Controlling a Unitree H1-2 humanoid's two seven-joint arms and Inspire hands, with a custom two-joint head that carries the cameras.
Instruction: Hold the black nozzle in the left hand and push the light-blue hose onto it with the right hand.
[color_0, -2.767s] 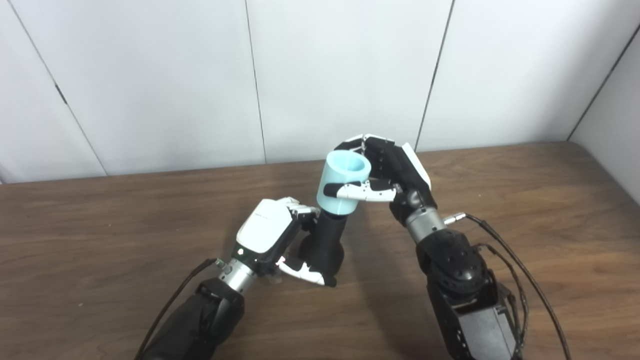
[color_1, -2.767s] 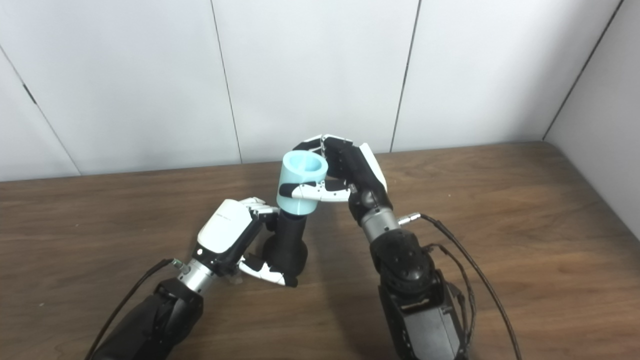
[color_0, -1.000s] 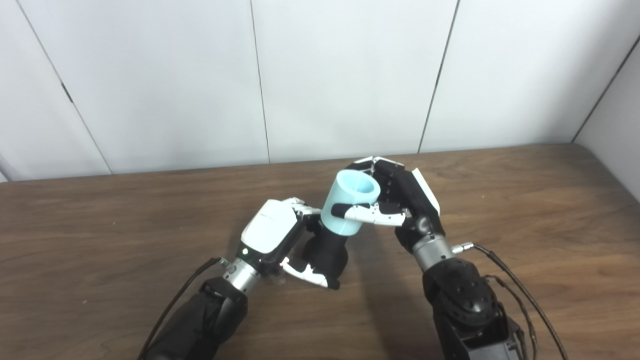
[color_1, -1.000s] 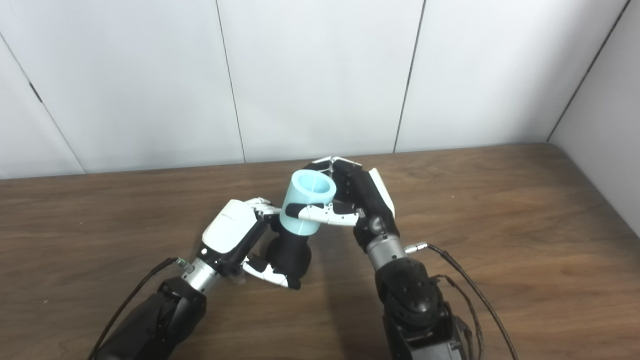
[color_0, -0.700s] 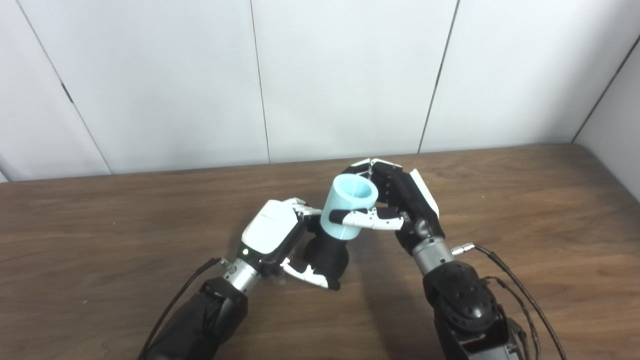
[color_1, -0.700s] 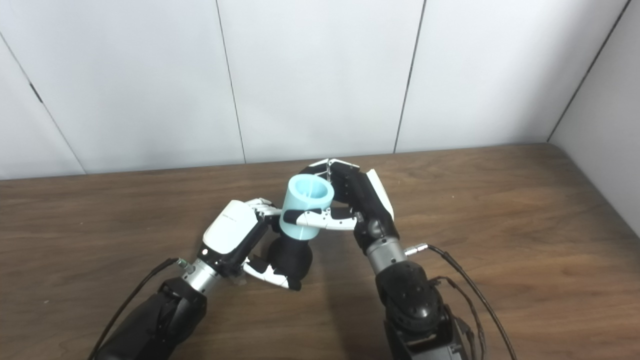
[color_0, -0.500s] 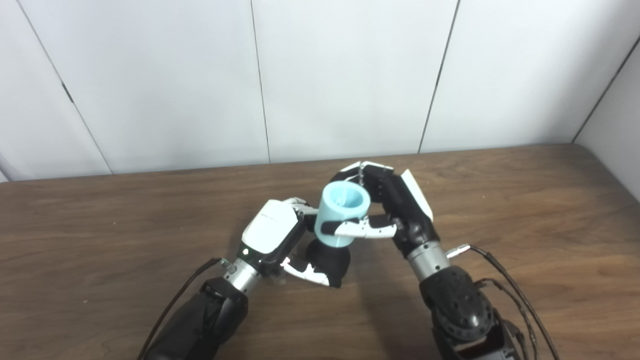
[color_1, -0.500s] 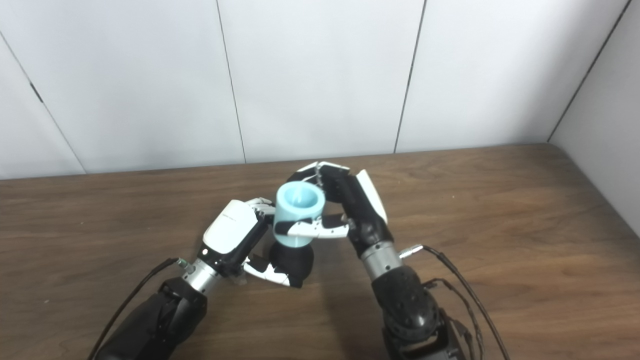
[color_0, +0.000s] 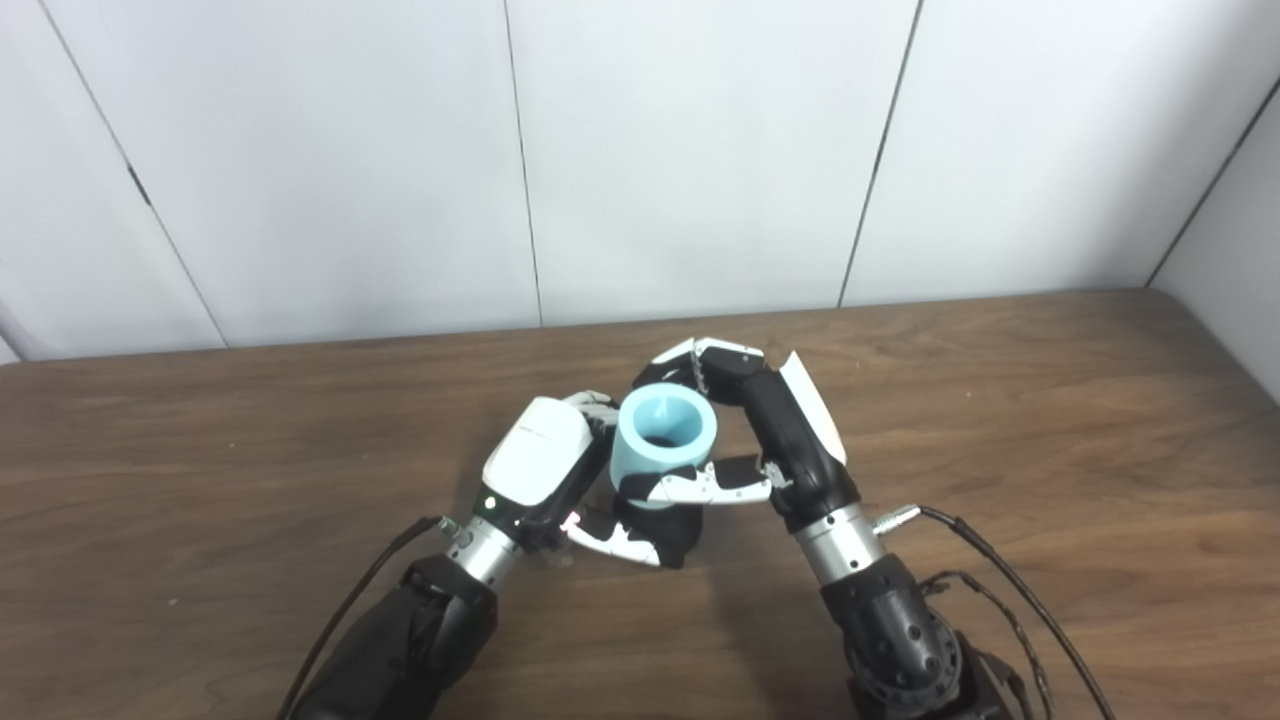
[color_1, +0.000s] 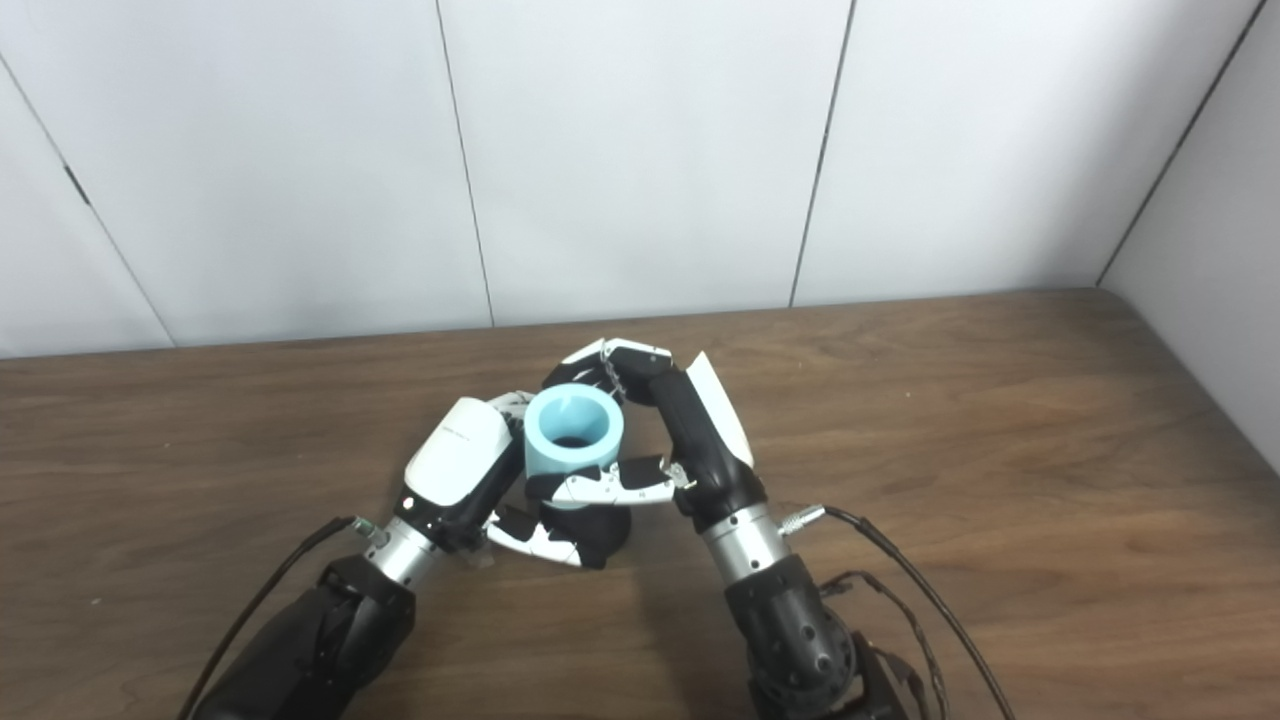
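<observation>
Hose (color_0: 665, 448) first, from the left eye view: the light-blue sleeve stands almost upright at table centre, its open mouth facing up, seated over the black nozzle (color_0: 672, 530) so that only the nozzle's fat base shows beneath it. Left hand (color_0: 548, 477) sits at nine o'clock of the pair, fingers and thumb wrapped low around that base, pinning it on the wooden table (color_0: 1000, 400). Right hand (color_0: 762, 440) comes in from three o'clock, thumb across the near wall of the hose and fingers curled round its far rim, clamped on it. Switch to the right eye view and the story holds: hose (color_1: 573, 436) dead centre, dark bore visible down inside, nozzle (color_1: 588, 528) peeking out at six o'clock of it, left hand (color_1: 462, 468) closed on the nozzle, right hand (color_1: 690, 430) gripping the sleeve from the three o'clock side. My read on handling: the hose keeps a clean round mouth under grip, so it looks thick-walled and fairly stiff, light, probably a snug friction fit. Best held mid-wall rather than at the rim, pressing straight down along the axis; any tilt could jam it. The nozzle wants its hold low on the wide base, as it has.
</observation>
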